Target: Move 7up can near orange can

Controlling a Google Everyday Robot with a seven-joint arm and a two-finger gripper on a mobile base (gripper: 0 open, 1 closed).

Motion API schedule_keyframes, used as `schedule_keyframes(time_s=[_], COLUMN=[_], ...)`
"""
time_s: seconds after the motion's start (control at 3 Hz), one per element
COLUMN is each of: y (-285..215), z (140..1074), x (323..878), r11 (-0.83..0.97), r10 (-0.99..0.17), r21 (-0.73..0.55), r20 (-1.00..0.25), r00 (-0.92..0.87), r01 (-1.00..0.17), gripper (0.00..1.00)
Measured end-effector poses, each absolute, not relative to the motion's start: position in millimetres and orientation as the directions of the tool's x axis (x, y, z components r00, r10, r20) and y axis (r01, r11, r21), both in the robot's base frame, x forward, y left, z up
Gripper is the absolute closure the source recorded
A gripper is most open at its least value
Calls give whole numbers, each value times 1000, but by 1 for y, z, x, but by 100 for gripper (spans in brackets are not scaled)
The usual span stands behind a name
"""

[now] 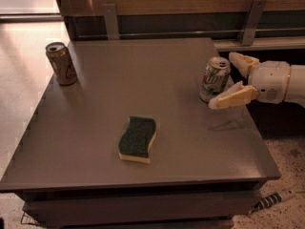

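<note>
The 7up can [214,78], silver-white with green lettering, stands upright near the right edge of the grey table [143,104]. My gripper [228,80] comes in from the right at can height. It is open, with one cream finger behind the can and the other in front of it, the can partly between them. The orange can [61,63], dull orange-brown, stands upright at the table's far left corner, far from the gripper.
A green and yellow sponge [137,139] lies flat in the front middle of the table. A wooden wall with metal brackets [110,20] runs along the back. The table's right edge lies just under the gripper.
</note>
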State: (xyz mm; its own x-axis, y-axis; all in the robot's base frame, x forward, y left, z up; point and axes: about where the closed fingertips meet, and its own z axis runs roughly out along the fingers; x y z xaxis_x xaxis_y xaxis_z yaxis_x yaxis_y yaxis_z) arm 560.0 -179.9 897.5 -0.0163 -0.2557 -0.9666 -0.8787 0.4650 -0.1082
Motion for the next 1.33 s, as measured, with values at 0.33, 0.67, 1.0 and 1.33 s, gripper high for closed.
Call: schedule_keyframes(time_s=[0.33,0.67,1.0,1.33], y=[-176,-173,-170,-168], z=[891,891,891,891], x=[561,561,561,562], r11=[471,467,461,458], r10=[-218,-216,-216,-216], r21=[-103,-104,-104,-104], r20=[-976,-976,-976,-976], r00=[-2,0,2,3], r01=[-876,-878,-881,-883], gripper=[16,39,70,93])
